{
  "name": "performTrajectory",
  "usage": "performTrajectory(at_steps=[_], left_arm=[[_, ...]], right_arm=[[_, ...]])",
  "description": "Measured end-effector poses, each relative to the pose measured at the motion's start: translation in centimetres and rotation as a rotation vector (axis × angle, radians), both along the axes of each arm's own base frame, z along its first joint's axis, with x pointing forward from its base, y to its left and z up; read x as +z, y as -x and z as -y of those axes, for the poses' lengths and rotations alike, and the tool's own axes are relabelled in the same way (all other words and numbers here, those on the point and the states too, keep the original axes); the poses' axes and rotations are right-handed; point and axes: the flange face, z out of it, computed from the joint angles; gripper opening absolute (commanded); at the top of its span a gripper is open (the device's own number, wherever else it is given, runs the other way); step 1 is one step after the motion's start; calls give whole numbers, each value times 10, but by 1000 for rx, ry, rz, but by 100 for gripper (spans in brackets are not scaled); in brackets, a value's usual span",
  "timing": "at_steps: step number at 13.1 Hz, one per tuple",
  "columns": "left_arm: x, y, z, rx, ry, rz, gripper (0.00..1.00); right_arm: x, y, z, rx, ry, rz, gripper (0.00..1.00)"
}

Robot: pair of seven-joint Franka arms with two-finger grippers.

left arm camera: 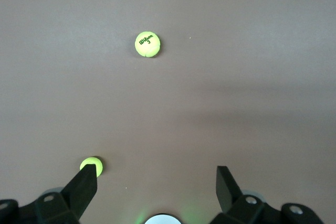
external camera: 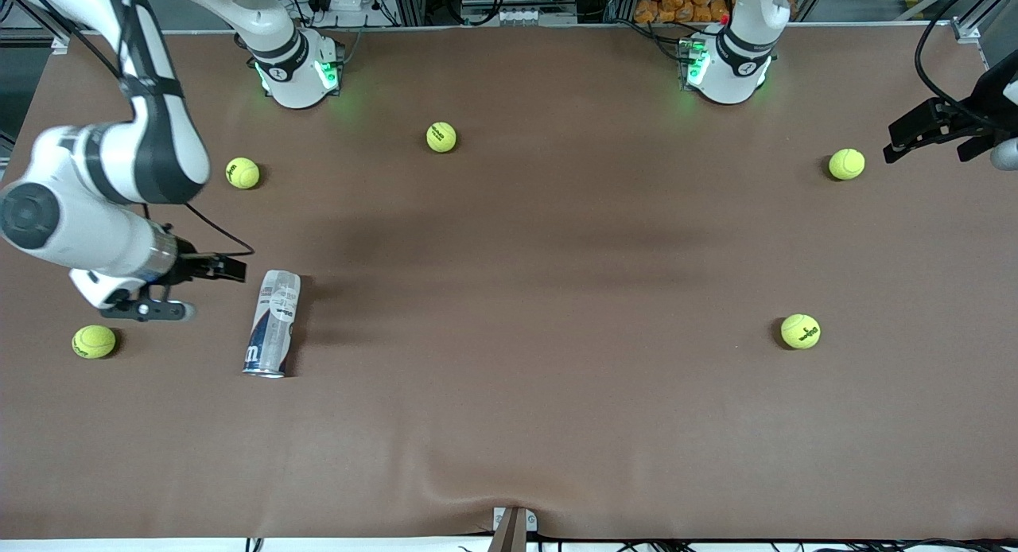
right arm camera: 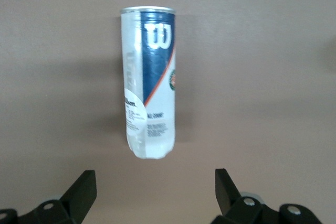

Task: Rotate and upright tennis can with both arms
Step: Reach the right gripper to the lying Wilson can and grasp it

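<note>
The tennis can (external camera: 273, 323) lies on its side on the brown table toward the right arm's end, its metallic rim end nearer the front camera. In the right wrist view the can (right arm camera: 149, 80) shows its blue label with the white "W". My right gripper (external camera: 227, 267) hangs open and empty beside the can's rounded end without touching it; its open fingers frame that end in the right wrist view (right arm camera: 153, 174). My left gripper (external camera: 895, 142) waits open and empty over the left arm's end of the table, and shows open in its wrist view (left arm camera: 156, 169).
Several yellow-green tennis balls lie scattered: one (external camera: 94, 341) near the right arm's elbow, one (external camera: 242, 172), one (external camera: 441, 137), one (external camera: 846, 164) by the left gripper, one (external camera: 800, 331). The left wrist view shows two balls (left arm camera: 147, 44) (left arm camera: 93, 162).
</note>
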Motion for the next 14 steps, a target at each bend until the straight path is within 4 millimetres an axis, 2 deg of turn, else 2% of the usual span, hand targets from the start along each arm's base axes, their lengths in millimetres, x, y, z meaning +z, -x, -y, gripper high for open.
performTrajectory(at_steps=[2, 9, 11, 13, 14], left_arm=[[0, 0, 0, 1, 0, -1, 100], [0, 0, -1, 2, 0, -4, 100], [-1, 1, -1, 2, 0, -7, 100], [-1, 1, -1, 1, 0, -7, 100], [-1, 1, 0, 1, 0, -7, 100]], right_arm=[[-28, -2, -8, 2, 1, 24, 100], [-131, -9, -6, -2, 8, 42, 100], [-150, -8, -6, -1, 9, 34, 100], [-159, -7, -6, 0, 10, 27, 100], [-161, -6, -6, 0, 10, 25, 95]])
